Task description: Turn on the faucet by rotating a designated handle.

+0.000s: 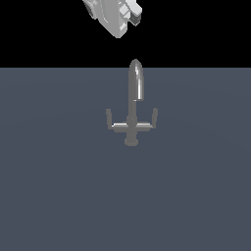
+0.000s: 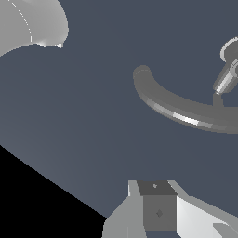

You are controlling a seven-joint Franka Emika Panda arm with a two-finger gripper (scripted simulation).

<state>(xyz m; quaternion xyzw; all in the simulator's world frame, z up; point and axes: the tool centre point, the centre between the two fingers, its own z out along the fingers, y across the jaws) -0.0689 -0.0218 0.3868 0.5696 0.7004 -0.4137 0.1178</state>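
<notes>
Exterior view shows one faucet (image 1: 132,105) standing on the grey floor (image 1: 59,196) near the middle of the view, with two upturned tabs; one gripper (image 1: 131,19) hangs above it, grasping nothing, opening unclear.

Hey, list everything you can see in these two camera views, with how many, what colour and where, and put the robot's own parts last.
faucet: one, grey metallic, standing on the floor near the middle of the exterior view; tall round-tipped spout, crossbar with two short upturned tabs, round base. The wrist view shows its curved spout.
floor: one, flat dark blue-grey surface under the faucet, filling the lower part of the exterior view; black background beyond it.
robot arm: one, white, part visible in the wrist view.
hand: one, white and grey, above the faucet at the exterior view's top edge, not touching it; whether it is open cannot be told.
</notes>
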